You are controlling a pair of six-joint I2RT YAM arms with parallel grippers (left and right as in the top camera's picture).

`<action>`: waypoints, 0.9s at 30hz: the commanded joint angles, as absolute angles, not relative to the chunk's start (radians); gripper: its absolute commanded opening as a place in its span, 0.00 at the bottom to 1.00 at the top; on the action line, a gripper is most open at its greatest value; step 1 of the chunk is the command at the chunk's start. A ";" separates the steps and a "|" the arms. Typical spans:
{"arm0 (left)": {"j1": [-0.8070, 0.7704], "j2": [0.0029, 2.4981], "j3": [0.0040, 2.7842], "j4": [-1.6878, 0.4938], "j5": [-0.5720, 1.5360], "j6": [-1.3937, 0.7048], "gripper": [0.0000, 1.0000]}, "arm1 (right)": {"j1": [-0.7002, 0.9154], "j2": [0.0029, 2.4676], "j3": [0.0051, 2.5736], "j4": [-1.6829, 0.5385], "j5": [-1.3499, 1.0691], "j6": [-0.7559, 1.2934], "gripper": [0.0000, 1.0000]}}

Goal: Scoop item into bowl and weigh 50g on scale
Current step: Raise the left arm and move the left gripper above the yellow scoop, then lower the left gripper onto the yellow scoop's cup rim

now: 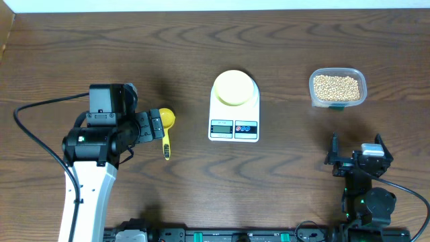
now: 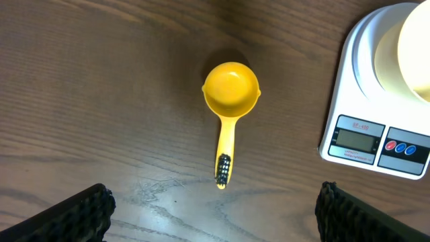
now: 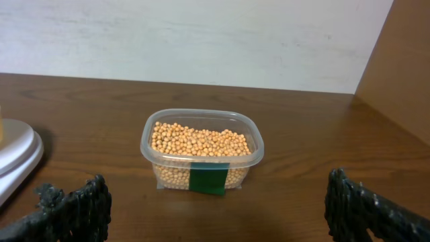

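Overhead: one scale [image 1: 234, 118], one bowl [image 1: 234, 88], one scoop [image 1: 166, 119], one tub [image 1: 365, 88].

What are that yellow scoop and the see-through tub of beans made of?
Scoop: likely plastic, smooth, yellow with a soft sheen and a black patterned patch on the handle. Tub: thin clear plastic by the look; the beans show through its wall.

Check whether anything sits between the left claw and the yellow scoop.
Nothing visible. The yellow scoop lies alone on bare wood, straight ahead of the open left claw. The scale, with the bowl on it, stands off to one side, clear of that path.
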State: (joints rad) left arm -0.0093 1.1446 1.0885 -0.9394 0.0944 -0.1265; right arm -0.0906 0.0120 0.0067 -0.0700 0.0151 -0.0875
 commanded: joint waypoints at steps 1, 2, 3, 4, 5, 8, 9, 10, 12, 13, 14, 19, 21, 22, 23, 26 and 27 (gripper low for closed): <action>-0.005 1.159 1.114 -0.945 0.080 -0.086 0.98 | -0.097 0.007 0.005 -0.073 0.020 -0.080 0.99; -0.005 1.169 1.114 -0.945 0.069 -0.087 0.97 | -0.097 0.007 0.005 -0.073 0.020 -0.080 0.99; -0.005 1.180 1.114 -0.945 0.066 -0.087 0.98 | -0.097 0.007 0.005 -0.073 0.020 -0.080 0.99; -0.005 1.196 1.114 -0.945 0.065 -0.087 0.98 | -0.097 0.007 0.005 -0.073 0.020 -0.080 0.99; -0.005 1.211 1.114 -0.945 0.064 -0.087 0.98 | -0.097 0.007 0.005 -0.073 0.020 -0.080 0.99; -0.005 1.269 1.114 -0.942 0.056 -0.086 0.97 | -0.097 0.007 0.005 -0.073 0.020 -0.080 0.99; -0.005 1.290 1.114 -0.940 0.050 -0.086 0.97 | -0.097 0.007 0.005 -0.073 0.020 -0.080 0.99; -0.005 1.310 1.114 -0.937 0.040 -0.087 0.98 | -0.097 0.007 0.005 -0.073 0.020 -0.080 0.99; -0.005 1.343 1.114 -0.930 0.028 -0.087 0.97 | -0.097 0.007 0.005 -0.073 0.020 -0.080 0.99; -0.005 1.362 1.114 -0.924 0.025 -0.087 0.98 | -0.097 0.007 0.005 -0.073 0.020 -0.080 0.99; -0.005 1.377 1.114 -0.916 0.025 -0.086 0.98 | -0.097 0.007 0.005 -0.073 0.020 -0.080 0.99; -0.005 1.455 1.114 -0.864 0.023 -0.086 0.98 | -0.097 0.007 0.005 -0.073 0.020 -0.080 0.99; -0.005 1.483 1.114 -0.841 0.015 -0.087 0.98 | -0.097 0.007 0.005 -0.073 0.020 -0.080 0.99; -0.005 1.503 1.114 -0.823 0.013 -0.086 0.98 | -0.097 0.007 0.005 -0.073 0.020 -0.080 0.99; -0.003 1.517 1.114 -0.812 0.010 -0.086 0.98 | -0.097 0.007 0.005 -0.073 0.020 -0.080 0.99; 0.004 1.554 1.114 -0.788 0.010 -0.086 0.98 | -0.097 0.007 0.005 -0.073 0.020 -0.080 0.99; 0.007 1.565 1.114 -0.782 0.010 -0.086 0.98 | -0.097 0.007 0.005 -0.073 0.020 -0.080 0.99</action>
